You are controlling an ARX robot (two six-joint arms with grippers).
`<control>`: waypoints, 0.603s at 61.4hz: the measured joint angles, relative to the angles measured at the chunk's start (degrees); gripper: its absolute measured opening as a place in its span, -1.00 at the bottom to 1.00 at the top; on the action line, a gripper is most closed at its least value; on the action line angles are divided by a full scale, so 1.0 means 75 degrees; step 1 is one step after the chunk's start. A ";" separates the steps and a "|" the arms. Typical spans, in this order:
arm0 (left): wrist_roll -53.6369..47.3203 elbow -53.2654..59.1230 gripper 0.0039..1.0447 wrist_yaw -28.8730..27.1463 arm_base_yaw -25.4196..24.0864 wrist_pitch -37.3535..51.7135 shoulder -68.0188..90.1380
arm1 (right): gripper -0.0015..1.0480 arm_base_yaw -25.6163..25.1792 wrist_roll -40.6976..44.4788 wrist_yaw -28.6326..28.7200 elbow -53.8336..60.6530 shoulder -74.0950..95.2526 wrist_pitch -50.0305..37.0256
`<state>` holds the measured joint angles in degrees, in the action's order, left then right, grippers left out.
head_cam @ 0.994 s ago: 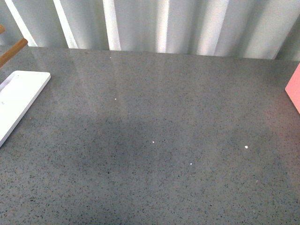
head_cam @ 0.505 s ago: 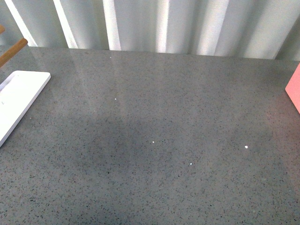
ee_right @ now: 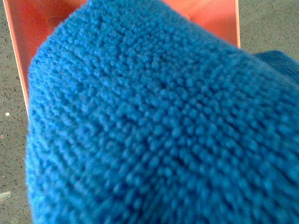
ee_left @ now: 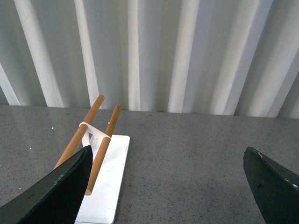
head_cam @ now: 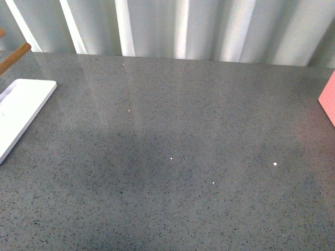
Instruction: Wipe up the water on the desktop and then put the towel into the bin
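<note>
While the towel (ee_right: 154,126) fills the right wrist view above the orange bin (ee_right: 28,32), the right claw's grip cannot be told. Left claw (ee_left: 166,179) spread wide, holding nothing, over the desktop (head_cam: 172,157) near a white stand (ee_left: 105,186).

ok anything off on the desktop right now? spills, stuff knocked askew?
Nothing stands out. The desktop shows no puddle, only a few tiny white flecks. The white board with its wooden rods lies flat at the left edge. The towel fills the right wrist view, close over the orange bin.
</note>
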<state>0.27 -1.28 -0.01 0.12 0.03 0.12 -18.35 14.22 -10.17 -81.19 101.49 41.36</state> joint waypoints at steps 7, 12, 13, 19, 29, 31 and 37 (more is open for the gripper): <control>0.0000 0.0000 0.87 0.0000 0.0000 0.0000 0.0000 | 0.24 0.0000 -0.0009 0.0000 0.0000 0.0000 0.0000; 0.0000 0.0000 0.87 0.0000 0.0000 0.0000 0.0000 | 0.48 0.0000 -0.0012 0.0003 0.0000 0.0000 0.0000; 0.0000 0.0000 0.87 0.0000 0.0000 0.0000 0.0000 | 0.55 0.0000 -0.0012 0.0000 0.0000 0.0000 0.0000; 0.0000 0.0000 0.87 0.0000 0.0000 0.0000 0.0000 | 0.90 0.0000 -0.0017 0.0000 0.0000 0.0000 0.0000; 0.0000 0.0000 0.87 0.0000 0.0000 0.0000 0.0000 | 0.86 0.0000 -0.0023 0.0000 0.0000 0.0000 0.0000; 0.0000 0.0000 0.87 0.0000 0.0000 0.0000 0.0000 | 0.86 0.0000 -0.0023 0.0000 0.0000 0.0000 0.0000; 0.0000 0.0000 0.87 0.0000 0.0000 0.0000 0.0000 | 0.86 0.0000 -0.0026 0.0000 0.0000 0.0000 0.0000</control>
<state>0.27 -1.28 -0.01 0.12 0.03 0.12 -18.35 14.02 -10.17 -81.19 101.49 41.36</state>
